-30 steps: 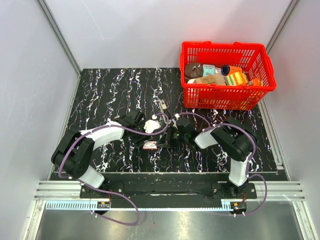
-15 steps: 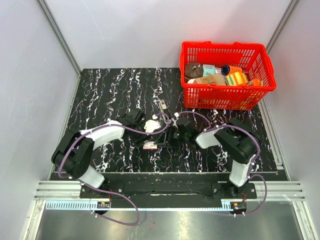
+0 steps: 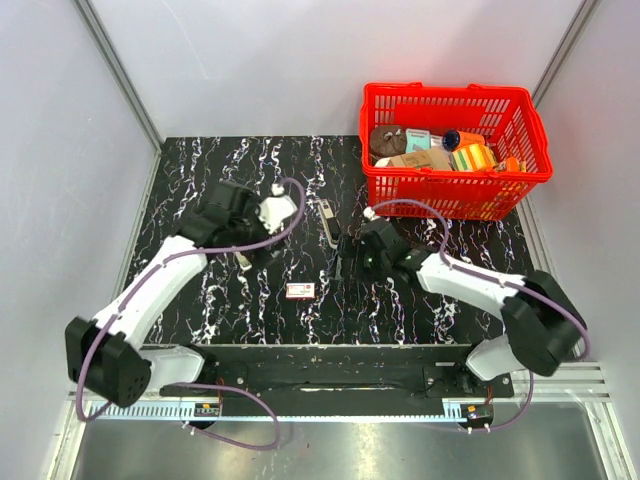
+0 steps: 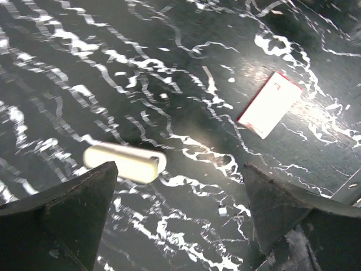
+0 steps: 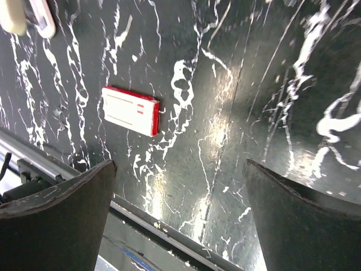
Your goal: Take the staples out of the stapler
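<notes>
The stapler (image 3: 328, 225) lies on the black marbled table (image 3: 200, 170) below my left gripper. It is too small to tell whether any staples show, though both wrist views hold it. My left gripper (image 3: 243, 252) (image 4: 179, 169) hangs open above it. My right gripper (image 3: 358, 262) (image 5: 180, 164) hangs open just to its right, also with nothing between its fingers.
A small red-and-white box (image 3: 299, 290) (image 4: 269, 104) (image 5: 131, 111) lies to the right of the stapler. The pale stapler rests by my left finger. A red basket (image 3: 455, 195) full of items stands at the back right. The table's metal front rail (image 5: 169, 226) is near.
Both grippers have opened and drawn back from the middle, where they were close together over the stapler and box. The left arm swung left and back, the right arm right.
</notes>
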Robot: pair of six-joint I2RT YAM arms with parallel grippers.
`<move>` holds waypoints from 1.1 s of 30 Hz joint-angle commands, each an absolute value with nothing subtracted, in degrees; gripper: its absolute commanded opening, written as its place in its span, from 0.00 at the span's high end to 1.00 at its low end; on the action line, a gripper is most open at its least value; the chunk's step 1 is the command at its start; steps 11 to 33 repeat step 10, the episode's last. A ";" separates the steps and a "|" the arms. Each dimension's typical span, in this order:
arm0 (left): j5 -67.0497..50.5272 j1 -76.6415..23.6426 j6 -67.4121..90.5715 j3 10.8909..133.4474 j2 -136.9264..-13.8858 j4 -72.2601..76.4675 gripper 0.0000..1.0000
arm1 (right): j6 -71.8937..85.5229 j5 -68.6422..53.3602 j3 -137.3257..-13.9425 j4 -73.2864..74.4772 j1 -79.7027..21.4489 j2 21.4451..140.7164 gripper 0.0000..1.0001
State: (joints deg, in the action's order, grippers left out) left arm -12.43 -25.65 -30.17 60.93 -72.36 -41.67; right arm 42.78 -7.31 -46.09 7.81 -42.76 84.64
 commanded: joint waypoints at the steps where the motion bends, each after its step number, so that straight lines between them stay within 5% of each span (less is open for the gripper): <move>1: -13.10 -20.49 -28.04 66.79 -65.84 -49.39 0.01 | 34.90 2.80 -55.88 22.66 -43.07 77.18 0.01; 10: -11.96 -12.22 -24.00 65.39 -51.87 -54.75 0.01 | 33.22 5.97 -61.87 30.14 -43.07 66.72 0.01; 33: -11.96 -12.22 -24.00 65.39 -51.87 -54.75 0.01 | 33.22 5.97 -61.87 30.14 -43.07 66.72 0.01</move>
